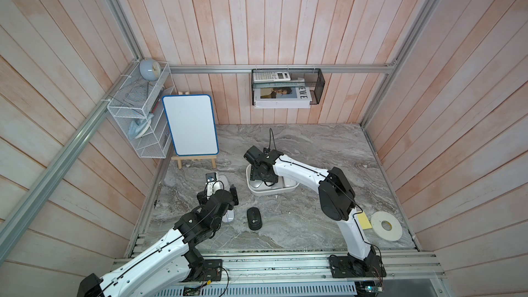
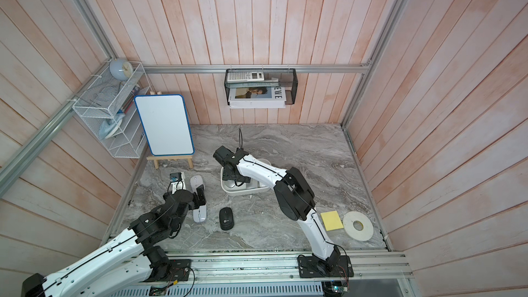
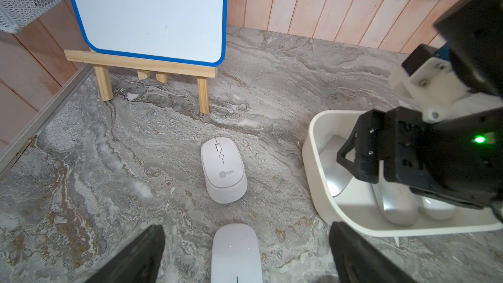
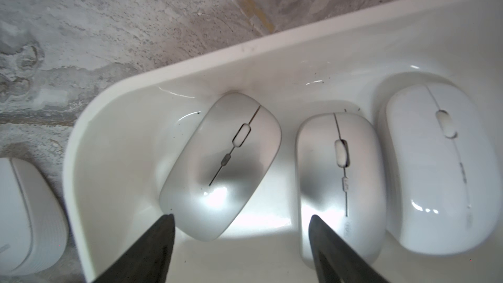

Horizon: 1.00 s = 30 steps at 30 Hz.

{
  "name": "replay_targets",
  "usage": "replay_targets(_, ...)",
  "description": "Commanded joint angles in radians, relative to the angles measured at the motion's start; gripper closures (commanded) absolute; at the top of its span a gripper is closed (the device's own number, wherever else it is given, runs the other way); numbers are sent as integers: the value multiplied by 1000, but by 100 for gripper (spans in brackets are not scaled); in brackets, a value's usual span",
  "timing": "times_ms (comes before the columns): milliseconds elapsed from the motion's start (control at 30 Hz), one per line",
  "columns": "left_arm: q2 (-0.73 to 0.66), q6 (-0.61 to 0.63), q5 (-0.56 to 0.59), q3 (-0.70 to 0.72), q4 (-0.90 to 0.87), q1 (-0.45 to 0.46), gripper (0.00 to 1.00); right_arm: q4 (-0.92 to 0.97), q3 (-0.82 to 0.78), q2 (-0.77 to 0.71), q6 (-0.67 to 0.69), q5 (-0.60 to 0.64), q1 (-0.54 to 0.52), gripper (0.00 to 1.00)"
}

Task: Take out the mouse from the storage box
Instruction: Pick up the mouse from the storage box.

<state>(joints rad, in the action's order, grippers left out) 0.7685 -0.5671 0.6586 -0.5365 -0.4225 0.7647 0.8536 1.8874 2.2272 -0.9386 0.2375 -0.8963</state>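
Jaws apart over storage box (image 4: 89,121); mouse (image 3: 224,168) labelled, perhaps, "coo".

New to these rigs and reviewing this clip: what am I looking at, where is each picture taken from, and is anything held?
Two robot arms stand at a marble table. Two pictures look down from overhead; two come from cameras on the wrists. The right gripper hangs open in the white storage box, straddling the tail of a silver mouse; two more mice lie beside it. The left gripper is open and empty over a white mouse. A black mouse, tape roll and yellow notepad also lie out. Nothing is held.
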Motion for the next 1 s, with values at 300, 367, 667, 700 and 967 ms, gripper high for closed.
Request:
replay_targets(300, -12, 21, -23, 13, 24, -5, 0, 58, 157, 135, -79, -55, 16, 19)
replay_targets(367, -11, 22, -27, 15, 28, -5, 0, 58, 160, 147, -100, -52, 17, 19)
replay_targets(667, -9, 36, -43, 36, 70, -5, 0, 48, 126, 172, -211, -20, 21, 19)
replay_targets(700, -10, 37, -43, 35, 70, -5, 0, 48, 120, 172, -223, -11, 20, 19)
replay_targets(967, -19, 37, -39, 36, 67, -5, 0, 48, 138, 206, -290, 9, 20, 20)
